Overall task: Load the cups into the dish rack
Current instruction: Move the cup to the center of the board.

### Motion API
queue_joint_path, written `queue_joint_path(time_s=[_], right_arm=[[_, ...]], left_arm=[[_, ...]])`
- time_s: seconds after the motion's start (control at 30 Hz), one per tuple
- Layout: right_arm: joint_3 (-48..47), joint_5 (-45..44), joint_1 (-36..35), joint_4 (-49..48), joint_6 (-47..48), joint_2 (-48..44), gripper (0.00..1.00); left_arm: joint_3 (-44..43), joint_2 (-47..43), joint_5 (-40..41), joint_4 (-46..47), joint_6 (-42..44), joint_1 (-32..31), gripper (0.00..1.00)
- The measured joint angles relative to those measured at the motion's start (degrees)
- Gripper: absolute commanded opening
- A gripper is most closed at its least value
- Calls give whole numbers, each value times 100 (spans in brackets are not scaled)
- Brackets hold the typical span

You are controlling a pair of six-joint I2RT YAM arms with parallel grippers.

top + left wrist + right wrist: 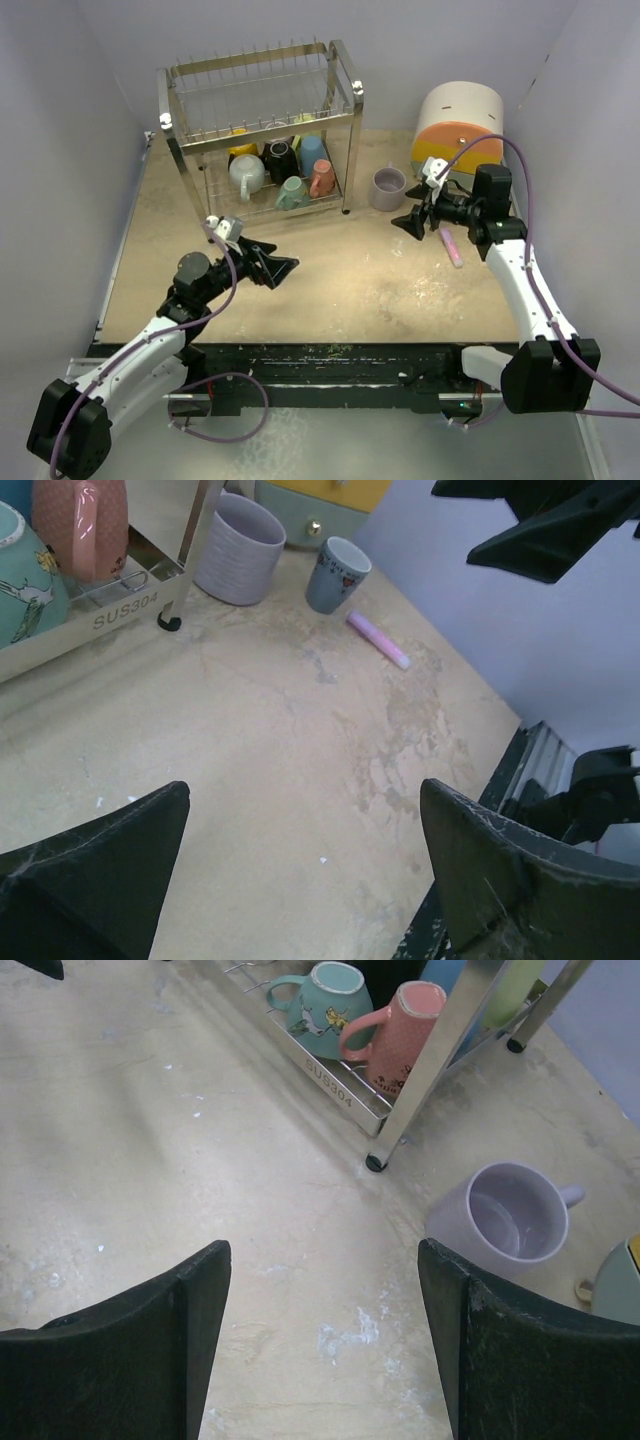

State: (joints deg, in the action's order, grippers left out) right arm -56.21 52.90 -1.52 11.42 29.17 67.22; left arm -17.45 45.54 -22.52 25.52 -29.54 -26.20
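Note:
The chrome dish rack (pixel 340 75) stands at the back left. Several cups sit on its lower tier, among them a white one (pixel 246 174), a teal one (pixel 292 192) and a pink one (pixel 322 177). A lilac cup (pixel 388 187) stands upright on the table just right of the rack. In the left wrist view a grey-blue cup (pixel 336 573) stands beside the lilac cup (pixel 238 548). My left gripper (pixel 288 270) hangs open and empty over bare table in front of the rack. My right gripper (pixel 403 226) is open and empty, just short of the lilac cup (pixel 510 1215).
A round white, orange and yellow drawer unit (pixel 458 125) stands at the back right. A small pink bar (pixel 451 246) lies on the table under my right arm. The rack's front right leg (pixel 420 1090) stands close to the lilac cup. Walls close in on three sides.

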Motion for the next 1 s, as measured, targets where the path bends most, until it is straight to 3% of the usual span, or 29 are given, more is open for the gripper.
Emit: queue_joint_path(time_s=[0.43, 1.0], right_arm=[[-68, -221, 116, 264, 98, 66, 82], [-1287, -1272, 120, 1325, 1357, 713, 86]], left_arm=[[608, 225, -114, 1757, -1788, 0, 99], [785, -511, 98, 1384, -2240, 0, 99]])
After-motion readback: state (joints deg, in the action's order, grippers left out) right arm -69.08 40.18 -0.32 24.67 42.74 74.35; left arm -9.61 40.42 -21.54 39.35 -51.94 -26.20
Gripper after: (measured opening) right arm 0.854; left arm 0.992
